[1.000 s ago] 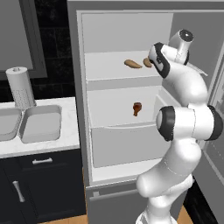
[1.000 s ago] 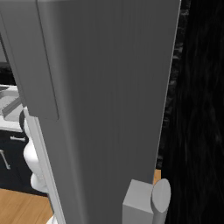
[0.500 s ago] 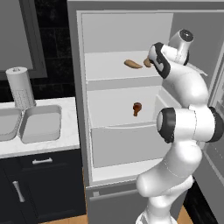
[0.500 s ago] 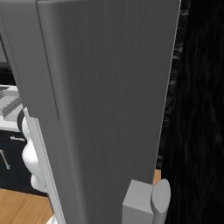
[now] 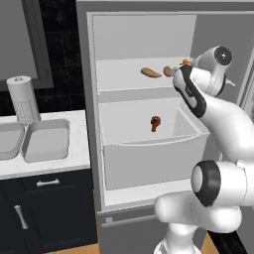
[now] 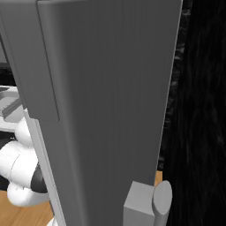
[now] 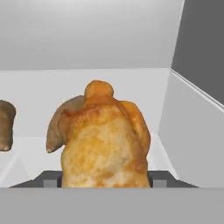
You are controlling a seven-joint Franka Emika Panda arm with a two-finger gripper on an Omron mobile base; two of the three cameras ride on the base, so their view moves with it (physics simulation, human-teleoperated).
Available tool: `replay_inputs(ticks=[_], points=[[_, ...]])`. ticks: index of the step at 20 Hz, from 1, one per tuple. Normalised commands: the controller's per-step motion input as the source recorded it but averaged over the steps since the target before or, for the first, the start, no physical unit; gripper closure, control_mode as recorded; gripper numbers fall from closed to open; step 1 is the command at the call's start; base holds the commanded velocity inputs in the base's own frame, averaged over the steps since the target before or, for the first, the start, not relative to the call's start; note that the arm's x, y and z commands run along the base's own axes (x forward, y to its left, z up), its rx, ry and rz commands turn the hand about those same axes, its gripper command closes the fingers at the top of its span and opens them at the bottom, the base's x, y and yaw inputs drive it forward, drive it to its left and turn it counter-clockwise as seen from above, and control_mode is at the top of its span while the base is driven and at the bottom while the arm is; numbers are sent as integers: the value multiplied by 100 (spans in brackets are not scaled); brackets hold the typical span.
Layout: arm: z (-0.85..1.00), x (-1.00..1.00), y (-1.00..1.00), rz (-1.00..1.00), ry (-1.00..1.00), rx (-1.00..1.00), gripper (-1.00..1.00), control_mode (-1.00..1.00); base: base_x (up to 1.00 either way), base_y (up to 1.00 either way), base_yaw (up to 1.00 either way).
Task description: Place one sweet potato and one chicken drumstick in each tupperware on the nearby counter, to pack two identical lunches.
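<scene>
Fingers [image 7: 105,181] hold chicken drumstick [image 7: 105,144] above upper fridge shelf [image 5: 124,79].

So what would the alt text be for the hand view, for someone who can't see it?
A golden-brown chicken drumstick looms close to the camera, held between the gripper's two dark finger tips above a white fridge shelf. A tan sweet potato lies just behind it, and the end of another shows at the left edge.
</scene>
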Motion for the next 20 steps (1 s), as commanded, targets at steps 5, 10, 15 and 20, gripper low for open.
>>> replay_inputs(ticks=[5,10,15,20], points=[[10,-100,28,-10,1,1,100,-100,0,0,0],[32,-100,0,0,17,5,100,-100,0,0,0],[4,-100,2,0,24,4,100,-100,0,0,0],[-34,-100,34,0,23,0,100,-100,0,0,0]])
